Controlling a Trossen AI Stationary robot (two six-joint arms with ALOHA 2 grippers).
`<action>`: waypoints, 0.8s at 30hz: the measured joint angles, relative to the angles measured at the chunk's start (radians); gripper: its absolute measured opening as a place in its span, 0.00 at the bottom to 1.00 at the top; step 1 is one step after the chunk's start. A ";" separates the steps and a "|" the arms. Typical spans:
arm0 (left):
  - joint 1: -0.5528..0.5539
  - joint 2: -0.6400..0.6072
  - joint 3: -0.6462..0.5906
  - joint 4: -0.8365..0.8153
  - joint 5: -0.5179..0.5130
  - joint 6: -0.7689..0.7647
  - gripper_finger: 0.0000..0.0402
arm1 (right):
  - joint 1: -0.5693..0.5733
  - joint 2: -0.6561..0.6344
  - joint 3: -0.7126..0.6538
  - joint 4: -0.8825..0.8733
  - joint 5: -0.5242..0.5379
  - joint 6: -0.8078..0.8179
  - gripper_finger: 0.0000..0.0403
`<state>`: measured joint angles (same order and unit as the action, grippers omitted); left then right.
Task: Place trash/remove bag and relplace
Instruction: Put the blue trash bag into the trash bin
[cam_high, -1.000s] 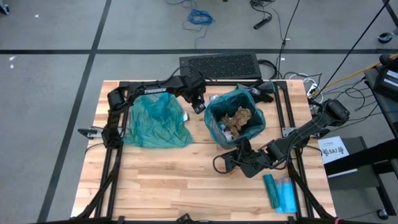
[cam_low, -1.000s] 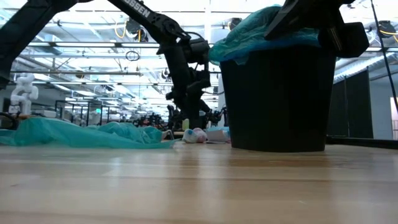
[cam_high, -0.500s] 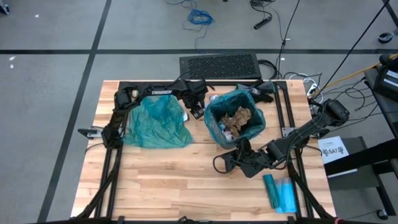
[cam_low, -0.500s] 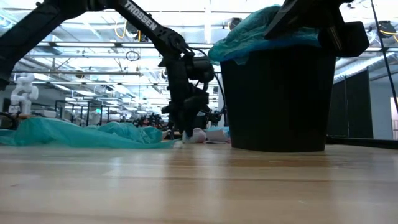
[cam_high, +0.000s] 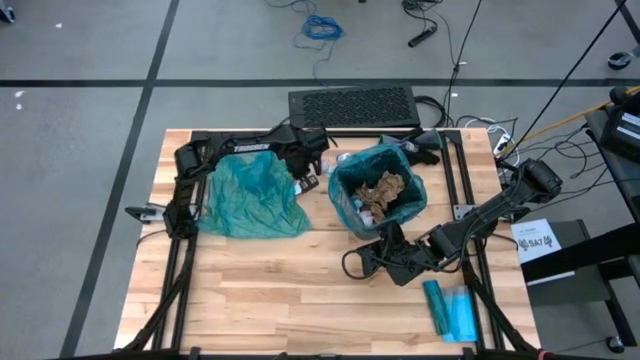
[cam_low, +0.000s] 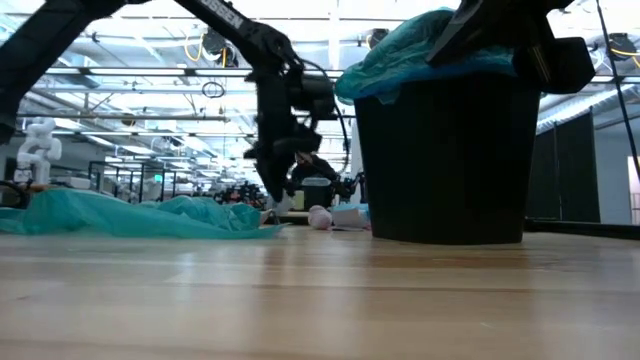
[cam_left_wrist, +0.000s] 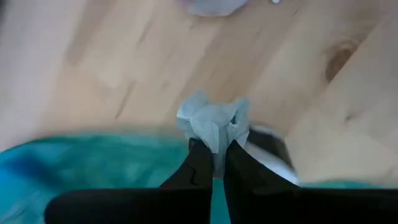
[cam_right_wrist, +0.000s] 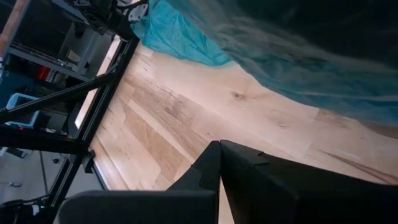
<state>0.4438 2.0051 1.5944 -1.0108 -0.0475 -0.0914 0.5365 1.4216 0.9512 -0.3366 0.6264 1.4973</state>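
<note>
Centrally, the left gripper (cam_left_wrist: 213, 163) pinches a pale-blue paper wad (cam_left_wrist: 211, 124) between its two dark fingers (cam_left_wrist: 198, 163), which are drawn almost together on it. In the high view this gripper (cam_high: 308, 172) sits at the far side of the table (cam_high: 270, 300), between the loose teal bag (cam_high: 250, 195) and the bin (cam_high: 377, 195), its arm reaching in from the left over the bag. In the low view the gripper (cam_low: 272, 190) hangs just above the tabletop with another small wad (cam_low: 319, 216) lying beside it near the bin's base. Brown and white wads of trash (cam_high: 385, 193) fill the bin, which is lined with a teal bag. The right gripper (cam_right_wrist: 220, 163), fingers pressed together and holding nothing, is held well above the tabletop at the near side of the bin (cam_high: 372, 262). A folded teal packet (cam_high: 450, 310) lies near the table's front right.
</note>
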 joint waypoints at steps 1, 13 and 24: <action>0.000 -0.022 0.000 -0.013 -0.008 0.000 0.04 | 0.000 0.000 0.000 0.001 0.000 -0.004 0.00; -0.008 -0.344 0.000 0.017 -0.061 -0.008 0.04 | 0.000 0.000 0.000 -0.006 0.000 -0.022 0.00; -0.107 -0.447 0.001 0.308 0.152 -0.008 0.04 | 0.001 0.000 0.000 -0.024 -0.005 -0.010 0.00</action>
<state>0.3365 1.5578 1.5951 -0.7030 0.1048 -0.0990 0.5375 1.4216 0.9512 -0.3603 0.6212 1.4870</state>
